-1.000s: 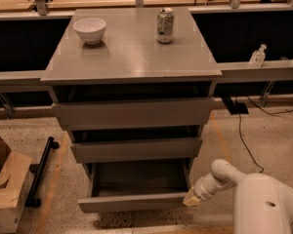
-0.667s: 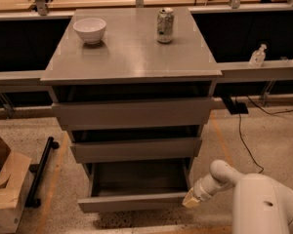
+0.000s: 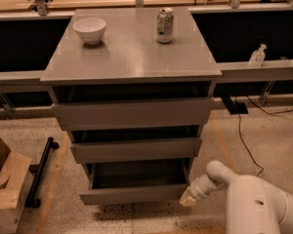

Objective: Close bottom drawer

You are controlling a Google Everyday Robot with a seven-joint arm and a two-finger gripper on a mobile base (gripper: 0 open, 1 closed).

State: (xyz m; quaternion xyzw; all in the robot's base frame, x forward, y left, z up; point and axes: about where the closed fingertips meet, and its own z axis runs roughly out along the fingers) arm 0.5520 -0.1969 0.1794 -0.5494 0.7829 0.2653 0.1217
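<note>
Gripper (image 3: 189, 198): pale tan tip on a white arm (image 3: 256, 204), low at the right end of the bottom drawer (image 3: 132, 194) front, touching it or just beside it. Whether it is open or closed cannot be told.

Bottom drawer: grey wood-grain, flat handleless front, lowermost of three. Stands pulled out beyond the two above, its shallow box showing.

Step in hand, as judged: pushing the front home. Contact sits at the right corner, so an off-centre push may skew the box on its runners. Better to press square to the face and nearer the middle, level and steady, until the front lines up under the middle drawer (image 3: 134, 149).

Middle drawer, top drawer (image 3: 132, 112): similar grey fronts, dark gaps above each.

Cabinet top (image 3: 132, 57): white bowl (image 3: 90, 29) and drink can (image 3: 165, 25), well apart.

Rail at right: small clear bottle (image 3: 257, 56).

Floor at left: cardboard box (image 3: 5, 189), black bar (image 3: 40, 169).

Writing: the can's label is not legible; no other brand or lettering seen.
</note>
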